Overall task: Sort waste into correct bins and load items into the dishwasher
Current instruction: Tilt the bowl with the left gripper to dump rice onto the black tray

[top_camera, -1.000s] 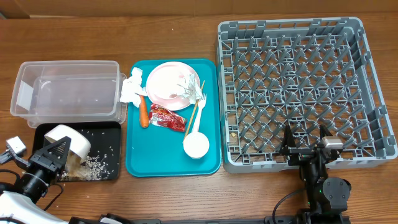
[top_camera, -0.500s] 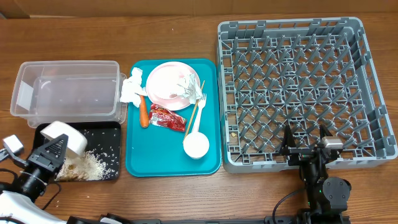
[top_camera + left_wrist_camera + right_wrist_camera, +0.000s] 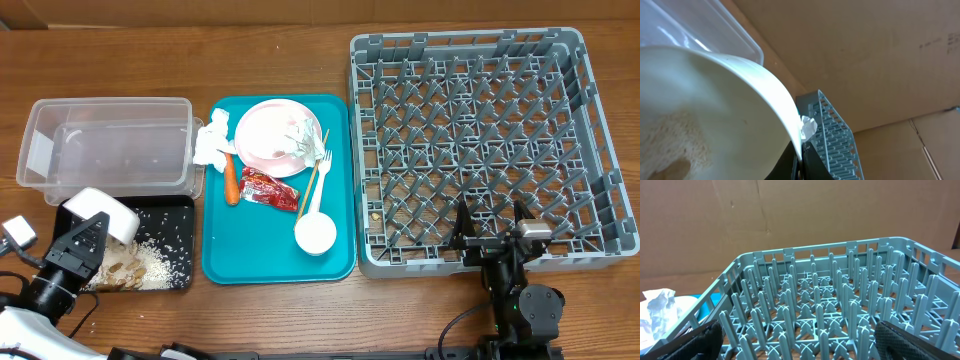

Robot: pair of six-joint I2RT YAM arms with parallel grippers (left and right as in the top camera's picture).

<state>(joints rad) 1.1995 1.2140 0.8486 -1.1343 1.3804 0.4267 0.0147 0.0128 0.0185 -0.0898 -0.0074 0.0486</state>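
Your left fingers [image 3: 88,238] are clamped on the rim of a white bowl [image 3: 100,212]. The bowl is tipped steeply over the black tray [image 3: 172,212] at the near left of the table [image 3: 300,60], and a heap of beige scraps [image 3: 140,262] lies beneath it. The left wrist view shows crumbs [image 3: 675,142] clinging inside the bowl, so righting it now would likely carry them on to the dish rack [image 3: 490,140].

The bowl hangs over the tray's left end, just beside the clear tub [image 3: 110,140]. A hard shake could throw scraps onto the wood or into the wrong bin. The hold is on the thin rim alone, so a jolt might also twist the bowl loose.

Carrying the bowl to the rack means crossing the teal tray [image 3: 260,255], where falling crumbs could land on the pink plate [image 3: 268,135], the carrot [image 3: 232,178] or the red wrapper [image 3: 268,188].

Your right fingers [image 3: 491,228] stand spread wide and empty at the rack's near edge, and could crowd the bowl when it arrives there.
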